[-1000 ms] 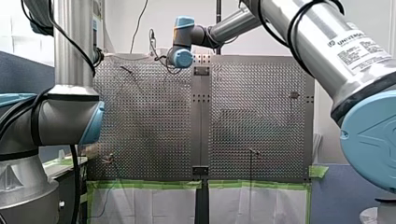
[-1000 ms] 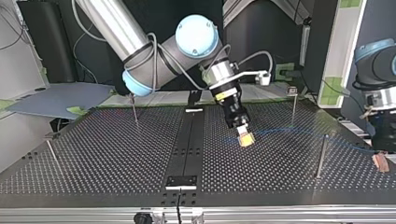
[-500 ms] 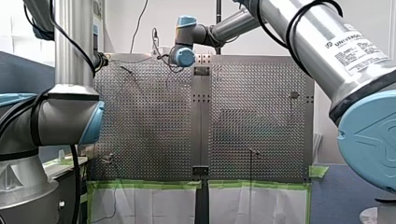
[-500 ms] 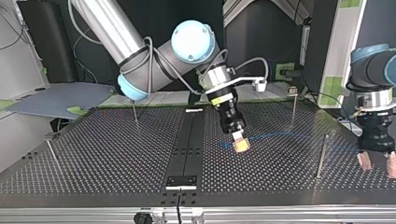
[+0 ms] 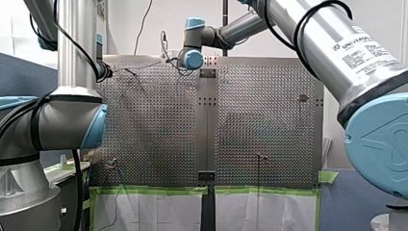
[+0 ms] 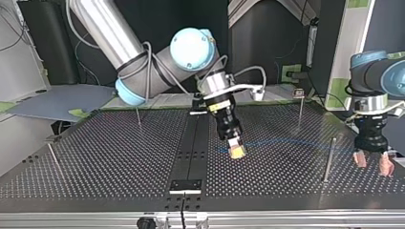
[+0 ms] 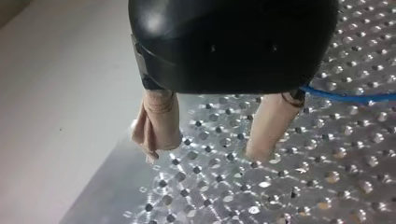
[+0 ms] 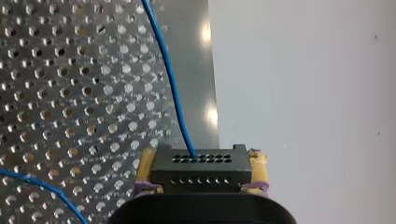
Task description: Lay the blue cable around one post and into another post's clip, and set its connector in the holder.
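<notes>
Connector (image 8: 201, 170), a black rectangular block with two rows of small holes, lies crosswise between the right gripper's (image 8: 201, 157) yellow pads (image 8: 145, 162), which clamp its short ends. A thin blue cable (image 8: 170, 79) leaves its holed face and runs straight ahead over the shiny perforated table (image 8: 70, 93). The left gripper (image 7: 205, 149) hangs with beige pads (image 7: 159, 121) spread apart, empty, the cable just beside it.

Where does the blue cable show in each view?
Front view: I cannot make it out.
Top view: the cable runs over the table from my right gripper toward my left gripper.
Left wrist view: it passes beside my left gripper, behind one finger.
Right wrist view: it leaves the connector clamped in my right gripper.
Shared landmark: the perforated table.
</notes>
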`<act>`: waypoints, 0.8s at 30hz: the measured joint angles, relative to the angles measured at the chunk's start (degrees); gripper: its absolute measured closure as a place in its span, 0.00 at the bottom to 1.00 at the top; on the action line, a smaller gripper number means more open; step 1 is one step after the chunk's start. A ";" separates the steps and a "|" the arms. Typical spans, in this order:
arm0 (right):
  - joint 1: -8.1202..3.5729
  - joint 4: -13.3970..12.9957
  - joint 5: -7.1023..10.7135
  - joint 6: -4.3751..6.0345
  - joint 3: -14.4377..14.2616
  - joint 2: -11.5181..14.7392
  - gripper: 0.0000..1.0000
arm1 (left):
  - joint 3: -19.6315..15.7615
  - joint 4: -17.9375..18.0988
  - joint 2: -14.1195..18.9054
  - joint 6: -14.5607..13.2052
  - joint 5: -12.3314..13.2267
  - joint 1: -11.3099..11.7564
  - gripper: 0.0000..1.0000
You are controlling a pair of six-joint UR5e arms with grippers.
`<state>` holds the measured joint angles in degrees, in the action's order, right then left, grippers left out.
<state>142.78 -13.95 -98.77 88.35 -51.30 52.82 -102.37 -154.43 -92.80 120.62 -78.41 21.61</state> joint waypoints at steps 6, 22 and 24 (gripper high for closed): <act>-1.23 0.12 -0.82 0.00 0.00 -0.10 0.91 | 0.00 0.40 -1.52 -0.25 0.15 -0.82 0.00; -5.50 3.77 -2.18 -0.51 -0.66 -0.51 0.91 | -0.05 0.05 -2.61 -1.09 -0.05 -3.67 0.00; -6.10 4.55 -2.81 -0.44 -1.25 -0.55 0.91 | -0.17 0.16 -2.66 -1.00 -0.20 -3.91 0.00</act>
<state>136.68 -9.40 -101.57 87.91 -52.55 52.27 -102.54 -154.27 -95.46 119.62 -78.62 17.70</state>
